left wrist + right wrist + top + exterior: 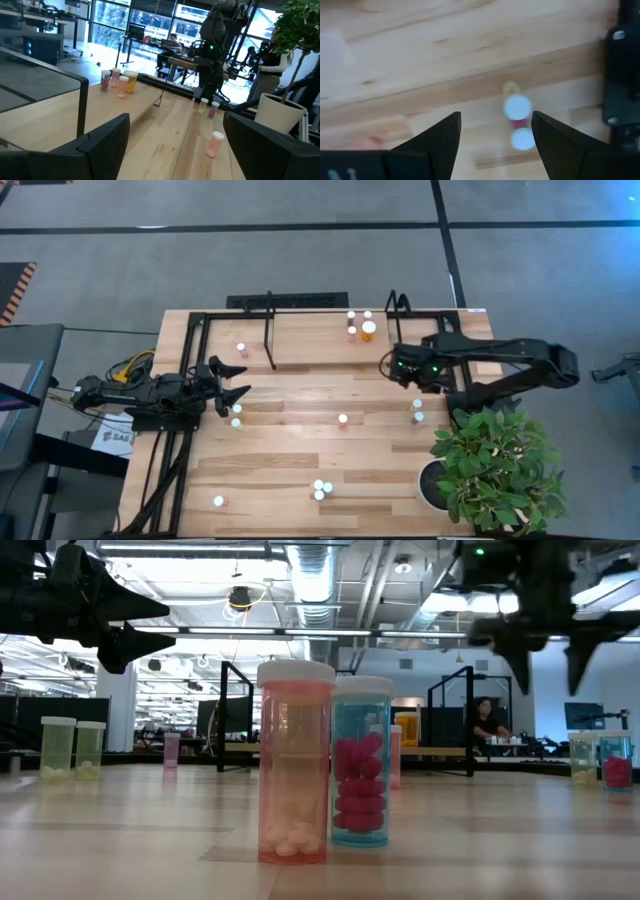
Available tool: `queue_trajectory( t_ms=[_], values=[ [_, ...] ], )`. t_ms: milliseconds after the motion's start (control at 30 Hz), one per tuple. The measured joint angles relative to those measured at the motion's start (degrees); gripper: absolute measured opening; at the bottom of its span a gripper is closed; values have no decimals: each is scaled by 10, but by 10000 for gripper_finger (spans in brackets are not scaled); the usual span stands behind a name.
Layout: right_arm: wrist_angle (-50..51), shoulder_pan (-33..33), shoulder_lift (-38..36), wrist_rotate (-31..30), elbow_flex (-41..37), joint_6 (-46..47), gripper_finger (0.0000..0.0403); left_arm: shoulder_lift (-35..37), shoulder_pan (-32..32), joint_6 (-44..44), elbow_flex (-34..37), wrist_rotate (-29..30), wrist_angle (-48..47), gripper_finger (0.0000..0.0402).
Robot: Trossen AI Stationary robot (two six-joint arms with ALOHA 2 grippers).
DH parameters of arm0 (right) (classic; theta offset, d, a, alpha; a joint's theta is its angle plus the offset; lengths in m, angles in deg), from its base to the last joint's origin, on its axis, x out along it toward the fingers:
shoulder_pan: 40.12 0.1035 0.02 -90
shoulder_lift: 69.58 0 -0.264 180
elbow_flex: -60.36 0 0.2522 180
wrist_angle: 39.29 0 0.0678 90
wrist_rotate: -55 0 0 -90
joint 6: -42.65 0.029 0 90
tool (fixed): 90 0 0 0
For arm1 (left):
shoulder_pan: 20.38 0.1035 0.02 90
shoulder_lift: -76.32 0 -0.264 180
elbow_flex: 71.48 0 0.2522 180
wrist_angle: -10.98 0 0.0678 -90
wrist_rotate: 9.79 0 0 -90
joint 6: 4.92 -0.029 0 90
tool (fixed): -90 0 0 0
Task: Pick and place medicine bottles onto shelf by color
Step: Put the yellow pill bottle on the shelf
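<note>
Bottles first: we count four grouped on the shelf at its right end and a lone pink one further left. We still see several loose on the table: a pair beneath the right gripper, a group of three up front. Right jaws apart, empty, hovering. Left gripper gapes wide, empty, at the left edge. We reckon roughly half remains.

A leafy green plant in a round white pot stood at the near right corner of my desk. Beyond the desk, a seated person showed in the room behind, among glass walls.
</note>
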Motion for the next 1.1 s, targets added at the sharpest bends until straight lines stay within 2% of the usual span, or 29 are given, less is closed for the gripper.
queue_trajectory(
  t_ms=[233,467,967,1100],
  values=[
    [-70,14,-45,30,-91,-1,265,0,0,0,0,0,0,311],
    [-111,14,-46,69,-151,-2,265,0,0,0,0,0,0,311],
    [-225,8,-45,68,-223,-7,264,0,0,0,0,0,0,311],
    [-235,8,-45,67,-225,-7,249,0,0,0,0,0,0,311]
  ],
)
